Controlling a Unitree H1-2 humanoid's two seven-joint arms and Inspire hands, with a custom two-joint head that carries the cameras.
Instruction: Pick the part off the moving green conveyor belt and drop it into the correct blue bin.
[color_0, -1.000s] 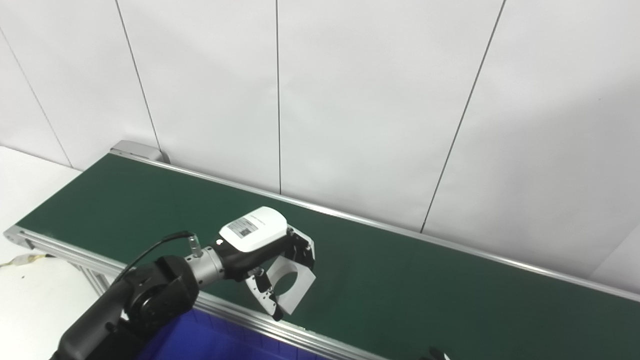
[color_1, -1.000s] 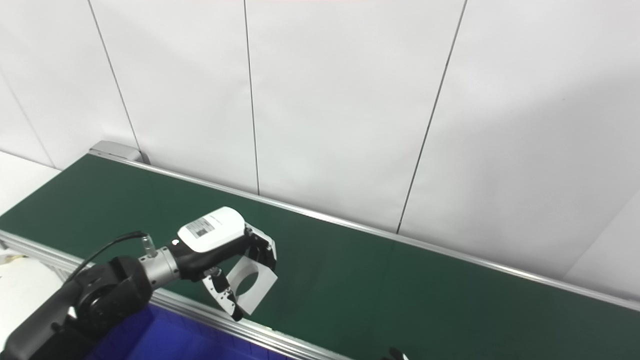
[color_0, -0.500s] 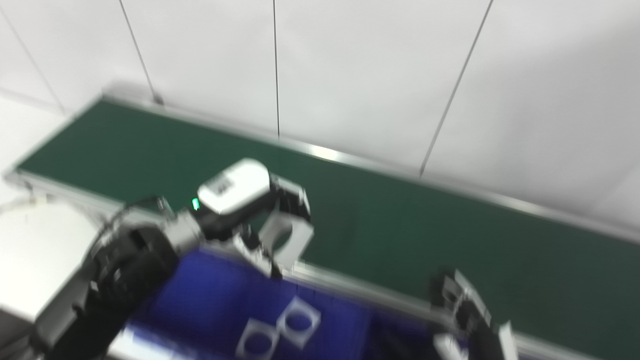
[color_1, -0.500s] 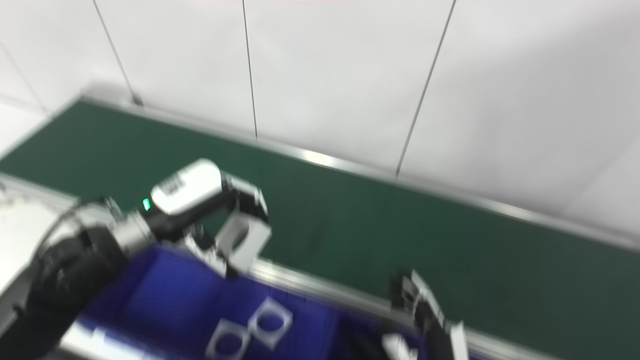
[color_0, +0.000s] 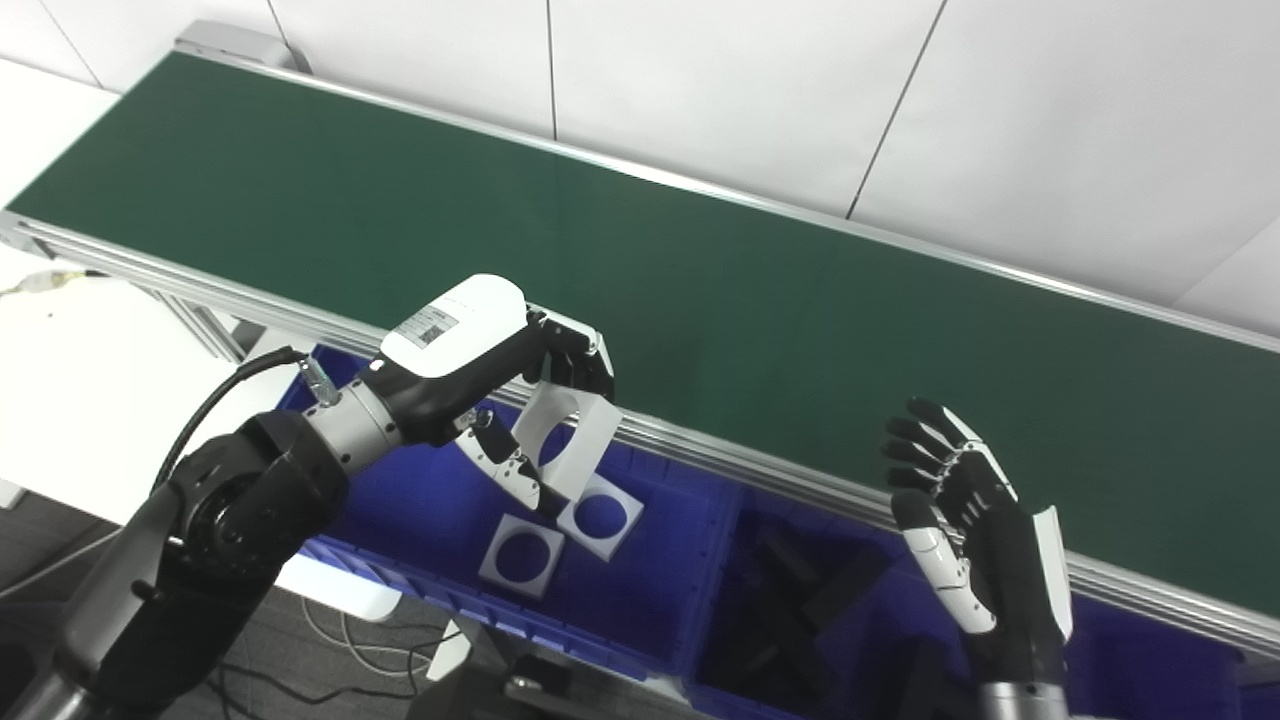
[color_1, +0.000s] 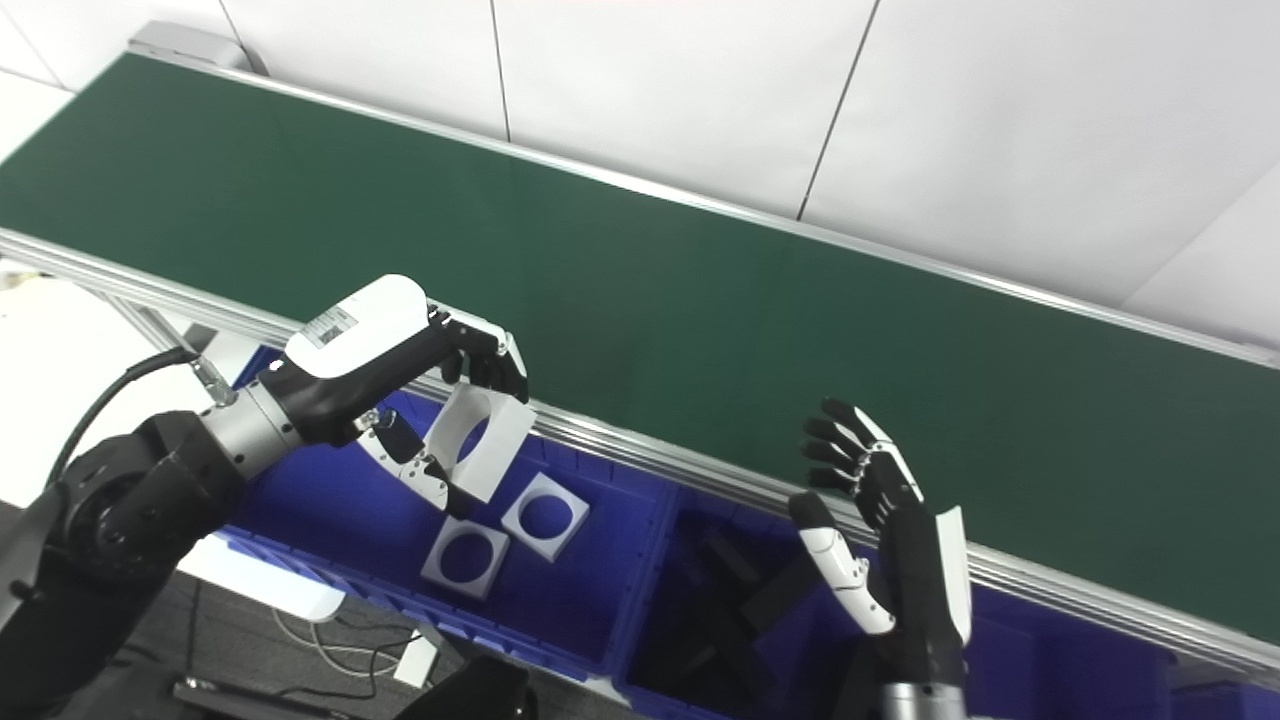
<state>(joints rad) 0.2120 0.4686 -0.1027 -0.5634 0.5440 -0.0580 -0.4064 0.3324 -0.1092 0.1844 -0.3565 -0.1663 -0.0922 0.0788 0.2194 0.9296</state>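
From the left eye, the matte green conveyor belt (color_0: 700, 290) ran bare between aluminium rails below white wall panels (color_0: 720, 90). The left hand (color_0: 500, 400) had its fingers (color_0: 565, 360) clamped on a flat white square part (color_0: 585, 440) with a round hole — held above the left blue bin (color_0: 420, 500).

From the right eye, two matching plates (color_1: 500, 530) lay in that bin; the right hand (color_1: 890, 540) hovered, fingers spread — over the bin of dark parts (color_1: 720, 600).
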